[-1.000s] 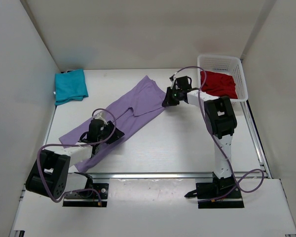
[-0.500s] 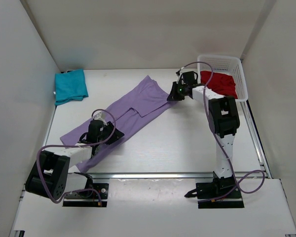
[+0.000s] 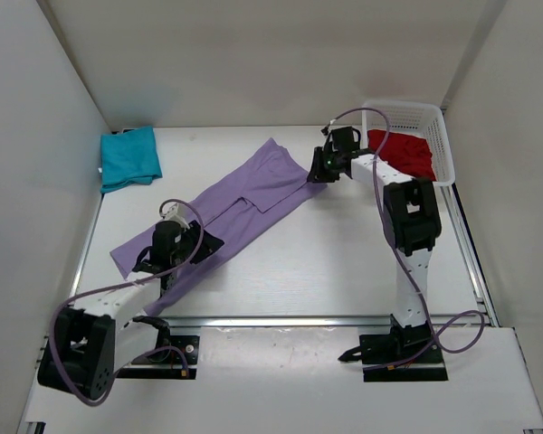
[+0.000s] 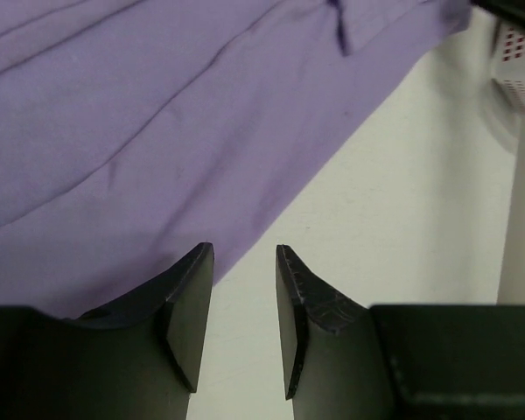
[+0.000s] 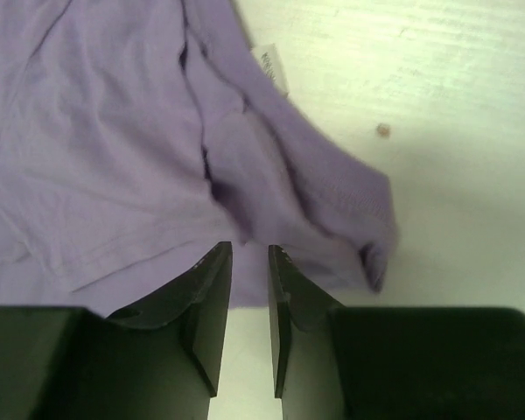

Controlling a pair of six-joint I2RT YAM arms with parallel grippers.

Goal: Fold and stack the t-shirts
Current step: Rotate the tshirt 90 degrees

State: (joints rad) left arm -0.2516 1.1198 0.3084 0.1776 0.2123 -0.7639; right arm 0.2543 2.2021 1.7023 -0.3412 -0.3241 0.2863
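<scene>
Sitting at the far right corner of the table point(image 3: 344, 262), the white lattice basket point(image 3: 430, 117) holds the deep red t-shirt point(image 3: 403, 154), bunched up and filling most of it. The teal t-shirt point(image 3: 129, 156) lies folded at the far left corner, against the left wall point(image 3: 27, 181). The lavender t-shirt point(image 3: 226, 212) stretches diagonally across the white tabletop, loosely folded lengthwise, one end near the left arm and the other toward the basket.

The right gripper point(image 5: 249, 289) hovers at the far end of that shirt; its jaws stand slightly apart with nothing between them, the rumpled hem and a small white label just ahead of the tips. The left gripper point(image 4: 243, 289) sits over the near edge of the lavender cloth with its jaws parted and bare table showing between them.

Plain white walls enclose the table on three sides, and a metal rail point(image 3: 281, 319) runs along its near edge.
</scene>
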